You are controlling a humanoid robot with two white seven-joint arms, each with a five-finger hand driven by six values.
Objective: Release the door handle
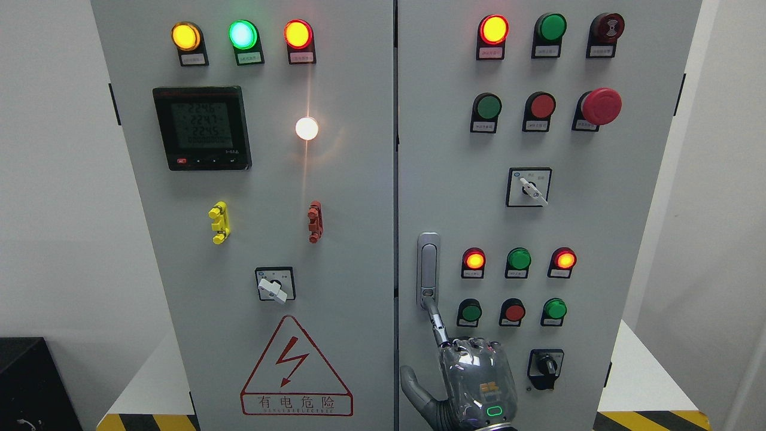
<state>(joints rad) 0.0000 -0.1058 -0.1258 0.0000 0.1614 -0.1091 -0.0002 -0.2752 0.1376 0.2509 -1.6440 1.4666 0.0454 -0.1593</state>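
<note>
Found just below handle [428,269] on door [604,239]: right robot hand [476,377], gripping nothing, index [438,326] straight and touching handle's lower end, other fingers curled.

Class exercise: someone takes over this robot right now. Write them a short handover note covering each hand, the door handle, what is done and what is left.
Right hand: low on the right cabinet door, index finger stretched up with its tip at the lower end of the door handle, other fingers curled, holding nothing.
Left hand: not in view.
Handle: upright and flat against the door; both doors look closed.
Done: no grip on the handle.
Left: probably lift the handle open with that finger.
</note>
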